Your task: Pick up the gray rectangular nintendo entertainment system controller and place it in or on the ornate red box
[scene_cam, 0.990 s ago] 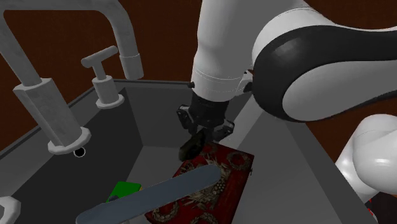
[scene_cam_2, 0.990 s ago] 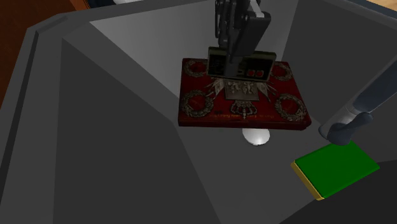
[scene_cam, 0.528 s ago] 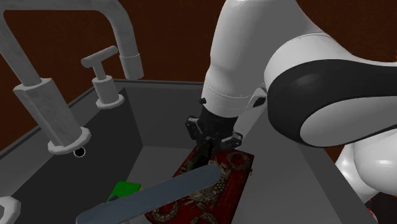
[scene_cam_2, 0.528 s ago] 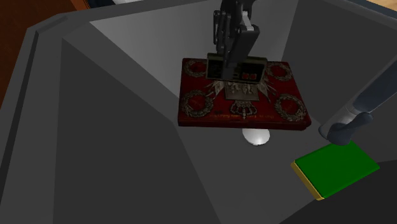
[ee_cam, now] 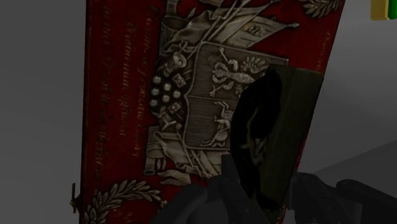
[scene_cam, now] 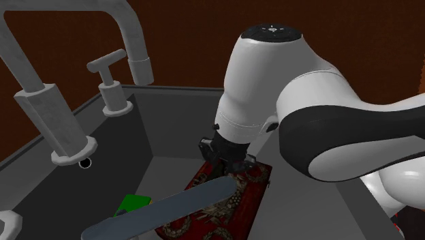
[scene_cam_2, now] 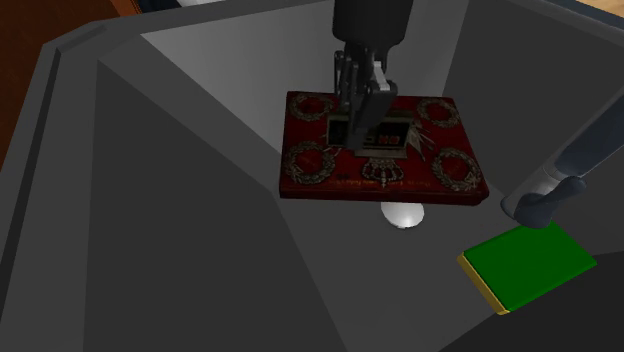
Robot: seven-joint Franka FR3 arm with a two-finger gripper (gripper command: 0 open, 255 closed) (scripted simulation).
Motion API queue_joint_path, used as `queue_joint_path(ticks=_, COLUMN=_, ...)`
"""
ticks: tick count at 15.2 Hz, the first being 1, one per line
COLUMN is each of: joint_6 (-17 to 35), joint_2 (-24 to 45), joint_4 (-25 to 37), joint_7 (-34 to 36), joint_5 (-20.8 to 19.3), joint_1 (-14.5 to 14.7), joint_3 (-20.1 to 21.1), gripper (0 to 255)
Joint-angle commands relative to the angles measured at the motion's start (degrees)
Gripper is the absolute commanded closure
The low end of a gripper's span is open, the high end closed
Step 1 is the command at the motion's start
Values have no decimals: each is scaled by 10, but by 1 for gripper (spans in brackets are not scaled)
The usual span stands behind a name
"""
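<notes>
1. Dark grey sink with steep sloping walls takes the place of a table; its pale round drain sits in the flat bottom.
2. Behind the sink stands a brown wall. On the rim are a grey faucet with an angular arch and a separate lever handle.
3. A long grey bar slants across the foreground of the shoulder view, over the basin.
4. The ornate red box lies flat on the sink bottom, its lid showing pale wreaths and a crest.
5. A green slab with a yellow edge lies on the sink bottom, apart from the box.
6. The hand reaches down over the middle of the lid, its fingers pinching the grey controller.
7. The controller sits low over the crest, tilted; whether it touches the lid cannot be told.
</notes>
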Motion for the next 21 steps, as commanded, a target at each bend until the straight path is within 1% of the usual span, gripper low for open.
queue_joint_path(ticks=1, joint_6=7, joint_2=3, joint_4=-9, joint_7=1, joint_5=1, joint_1=1, joint_3=3, gripper=255)
queue_joint_path(ticks=8, joint_6=7, joint_2=4, joint_4=-9, joint_7=1, joint_5=0, joint_1=2, joint_3=2, gripper=255)
queue_joint_path(ticks=9, joint_6=6, joint_2=2, joint_4=-10, joint_7=-1, joint_5=0, joint_1=2, joint_3=0, gripper=0)
queue_joint_path(ticks=14, joint_6=7, joint_2=4, joint_4=-9, joint_7=2, joint_5=0, joint_1=2, joint_3=2, gripper=0)
queue_joint_path(ticks=18, joint_6=-76, joint_2=-39, joint_4=32, joint_7=-8, joint_5=6, joint_1=18, joint_3=-27, gripper=0)
queue_joint_path(ticks=21, joint_6=-76, joint_2=-39, joint_4=32, joint_7=-8, joint_5=6, joint_1=18, joint_3=-27, gripper=0)
